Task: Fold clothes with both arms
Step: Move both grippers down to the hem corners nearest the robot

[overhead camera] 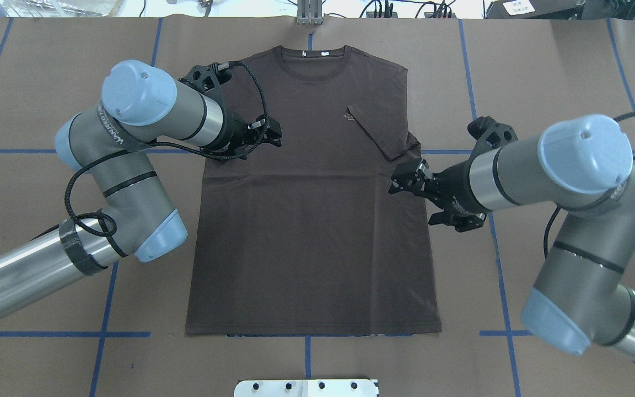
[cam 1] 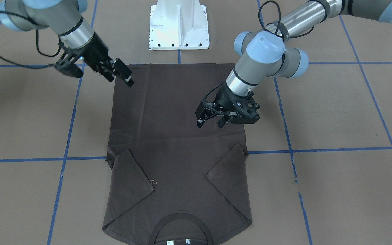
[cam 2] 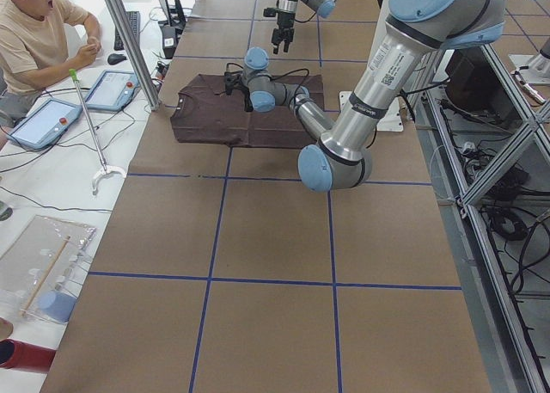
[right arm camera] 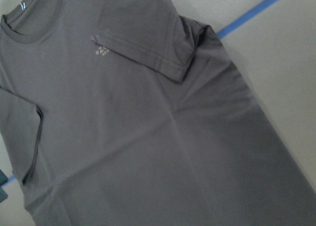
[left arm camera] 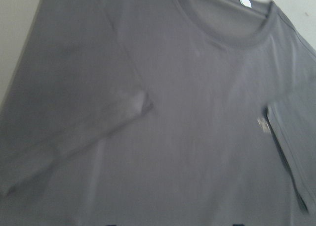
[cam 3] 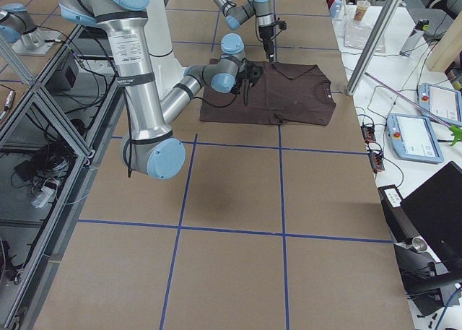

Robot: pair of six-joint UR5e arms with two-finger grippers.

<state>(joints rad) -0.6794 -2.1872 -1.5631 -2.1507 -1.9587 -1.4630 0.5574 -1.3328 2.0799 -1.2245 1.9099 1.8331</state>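
The dark grey-brown T-shirt (cam 1: 175,136) lies flat on the table, front up, collar (overhead camera: 312,55) at the far side from the robot. Both short sleeves (cam 1: 128,180) (cam 1: 228,173) are folded inward over the chest. My left gripper (cam 1: 211,125) is open and empty, hovering over the shirt's middle on my left; it also shows in the overhead view (overhead camera: 273,134). My right gripper (cam 1: 121,79) is open and empty above the shirt's right side edge (overhead camera: 405,179). The wrist views show the shirt (left arm camera: 173,137) (right arm camera: 148,137) and the pale logo (right arm camera: 101,52).
The white base pedestal (cam 1: 179,25) stands just behind the shirt's hem. Blue tape lines (cam 1: 318,149) cross the brown table. An operator (cam 2: 34,40) sits past the far edge with tablets (cam 2: 112,88) and a metal post (cam 2: 129,40).
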